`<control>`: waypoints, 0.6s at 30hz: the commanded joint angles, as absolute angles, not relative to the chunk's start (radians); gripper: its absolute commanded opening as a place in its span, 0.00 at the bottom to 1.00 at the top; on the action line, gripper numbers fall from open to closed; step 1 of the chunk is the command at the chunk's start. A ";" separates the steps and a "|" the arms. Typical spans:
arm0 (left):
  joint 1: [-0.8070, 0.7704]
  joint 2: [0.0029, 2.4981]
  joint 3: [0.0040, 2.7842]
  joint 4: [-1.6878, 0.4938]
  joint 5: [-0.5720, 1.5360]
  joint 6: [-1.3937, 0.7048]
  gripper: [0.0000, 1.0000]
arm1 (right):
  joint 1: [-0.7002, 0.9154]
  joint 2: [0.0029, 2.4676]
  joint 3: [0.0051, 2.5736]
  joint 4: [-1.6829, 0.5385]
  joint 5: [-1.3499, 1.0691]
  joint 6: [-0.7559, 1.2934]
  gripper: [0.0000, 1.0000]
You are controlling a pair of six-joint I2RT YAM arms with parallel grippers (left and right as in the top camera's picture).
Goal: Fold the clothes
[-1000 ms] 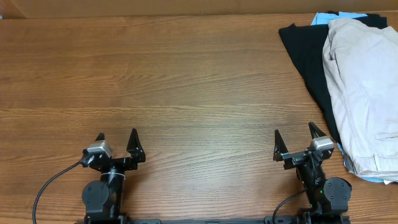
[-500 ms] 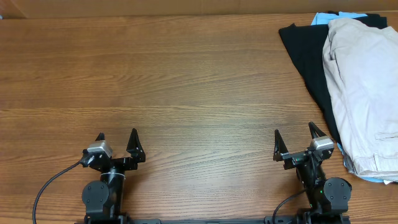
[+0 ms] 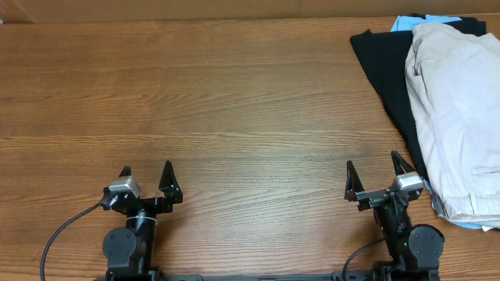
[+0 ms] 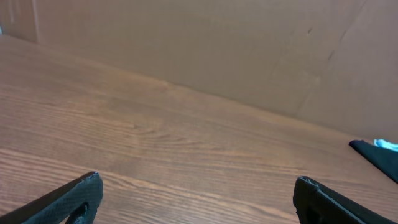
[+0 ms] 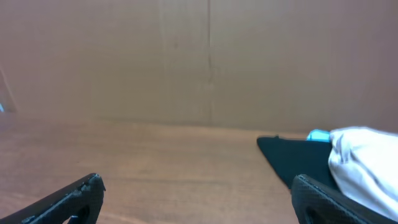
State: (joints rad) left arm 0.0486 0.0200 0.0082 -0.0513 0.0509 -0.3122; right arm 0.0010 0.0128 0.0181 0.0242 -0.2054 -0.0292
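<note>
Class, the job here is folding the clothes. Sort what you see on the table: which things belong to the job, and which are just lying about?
Belongs to the job:
beige shorts, lying on top
left gripper, open
right gripper, open

black garment, under the shorts
blue cloth, peeking out beneath

Just lying about:
nothing

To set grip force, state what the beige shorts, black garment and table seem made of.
Beige shorts: probably woven cotton, matte, soft creases and stitched seams. Black garment: matte cloth, weave unclear. Table: wood or wood-look laminate, streaked grain, faint sheen.
</note>
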 commanded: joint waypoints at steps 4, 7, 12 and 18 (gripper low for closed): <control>0.059 0.024 0.005 0.089 0.230 -0.352 1.00 | 0.005 0.009 0.008 0.160 -0.277 -0.027 1.00; 0.059 0.024 0.005 0.140 0.279 -0.351 1.00 | 0.005 0.009 0.008 0.251 -0.294 -0.027 1.00; 0.059 0.024 0.018 0.187 0.289 -0.328 1.00 | 0.005 0.009 0.037 0.332 -0.293 -0.021 1.00; 0.059 0.026 0.096 0.155 0.287 -0.289 1.00 | 0.004 0.018 0.107 0.316 -0.290 -0.003 1.00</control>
State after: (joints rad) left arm 0.0486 0.0227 0.0280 0.1631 0.2665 -0.3317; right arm 0.0010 0.0132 0.0391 0.3122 -0.2848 -0.0189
